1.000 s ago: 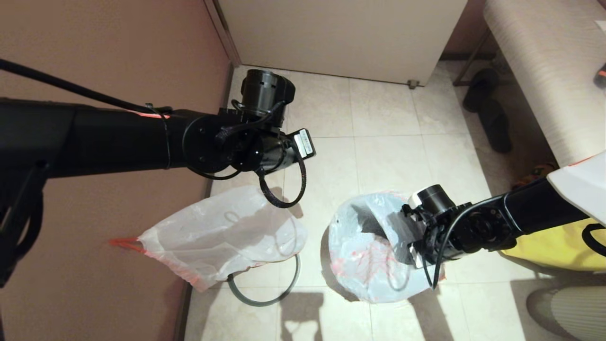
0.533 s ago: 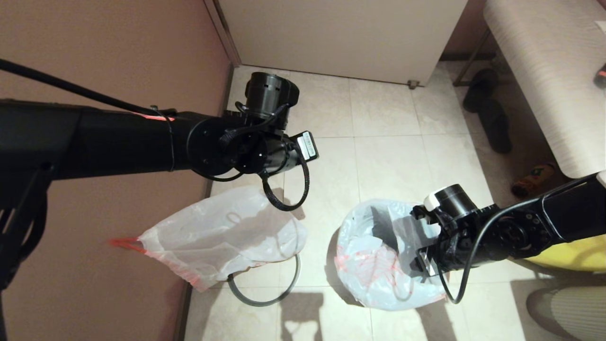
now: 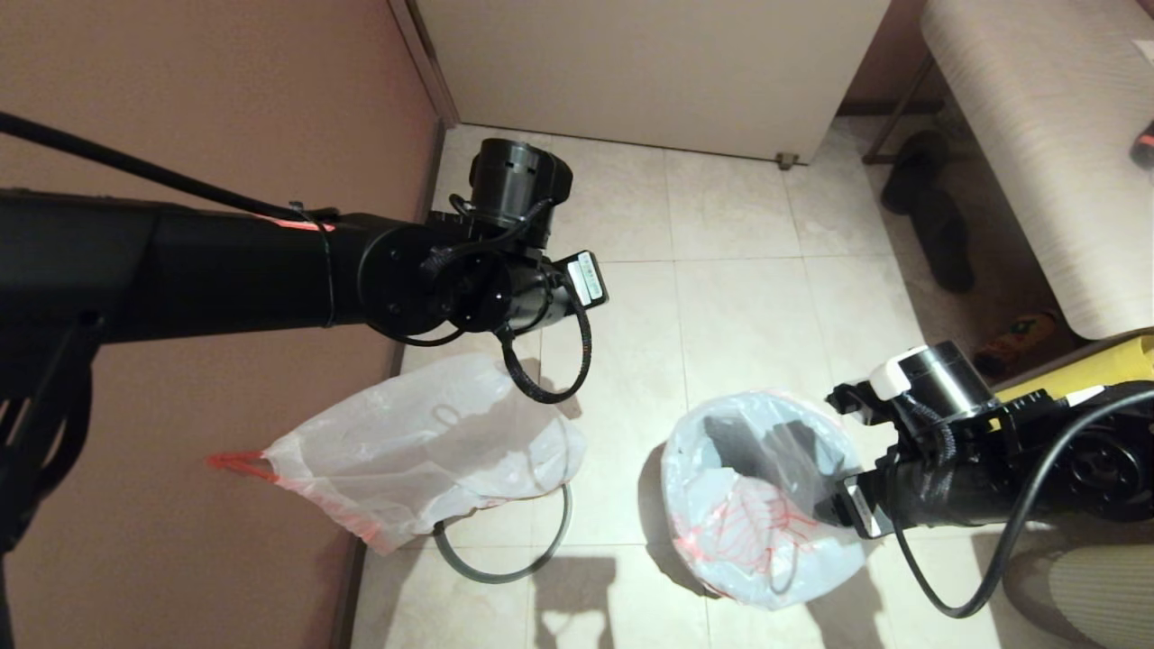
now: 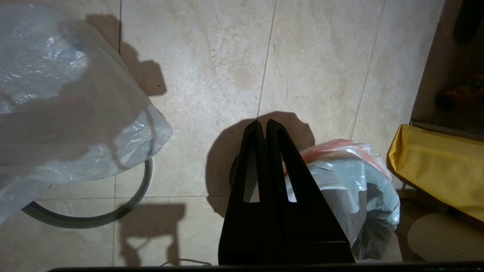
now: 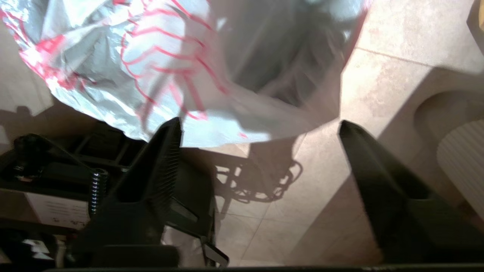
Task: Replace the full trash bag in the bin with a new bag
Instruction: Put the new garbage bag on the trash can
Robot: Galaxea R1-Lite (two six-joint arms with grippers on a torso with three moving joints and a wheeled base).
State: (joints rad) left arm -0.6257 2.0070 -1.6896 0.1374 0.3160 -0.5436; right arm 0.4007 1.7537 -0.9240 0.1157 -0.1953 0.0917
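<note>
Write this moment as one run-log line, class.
right claw: open, beside new bag | new bag: lining bin, mouth open | full bag: on floor by wall | rim ring: off, on floor | left claw: shut, raised

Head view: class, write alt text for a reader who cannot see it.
The new bag lines the bin on a tiled floor, the open right gripper beside its rim. To the left lies the full trash bag over a grey ring, under the raised left arm.

New bag (image 3: 766, 514) draped over bin; full trash bag (image 3: 424, 451) leftward; grey ring (image 3: 505, 550)
</note>
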